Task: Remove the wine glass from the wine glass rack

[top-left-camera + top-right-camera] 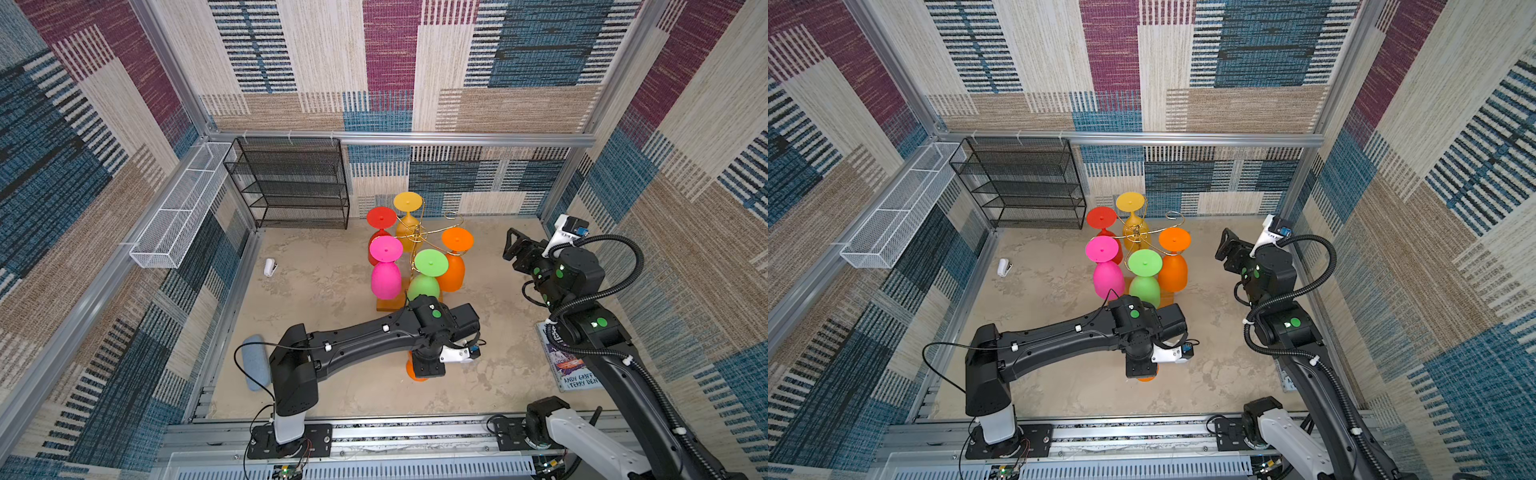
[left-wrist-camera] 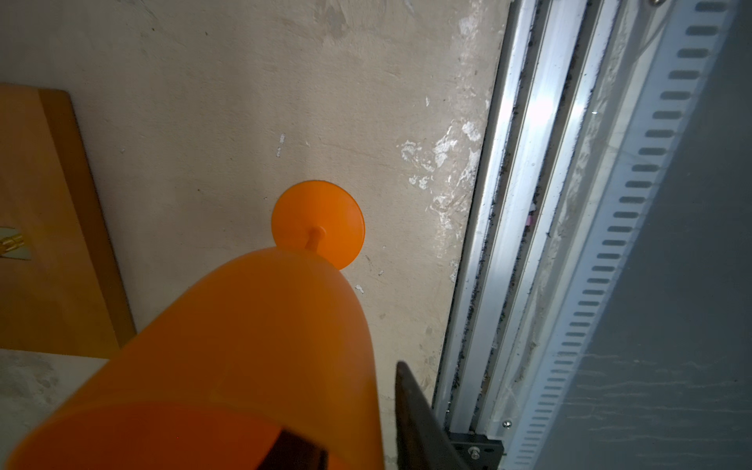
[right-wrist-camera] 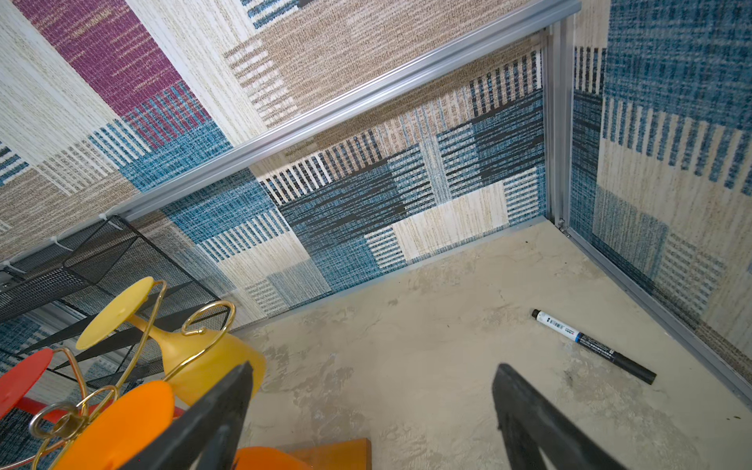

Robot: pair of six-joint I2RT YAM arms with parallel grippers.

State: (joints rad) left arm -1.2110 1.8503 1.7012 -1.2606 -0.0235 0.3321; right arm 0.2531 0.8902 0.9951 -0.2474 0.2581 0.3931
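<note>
On rack [image 1: 388,304] — 5 glasses [image 1: 385,279] hang inverted; orange wine glass [image 2: 264,346] prob. on table [image 1: 332,270].

Open floor: right rear corner, bar marker [image 3: 592,346]; left centre, bar small white object [image 1: 270,267].
Obstructions: wine glass rack [image 1: 417,237] mid-floor, ringed by hanging glasses [image 1: 386,276]; black mesh shelf [image 1: 291,183] rear left; left arm [image 1: 365,336] across front.

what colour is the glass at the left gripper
Orange wine glass, clearest in the left wrist view.
</note>
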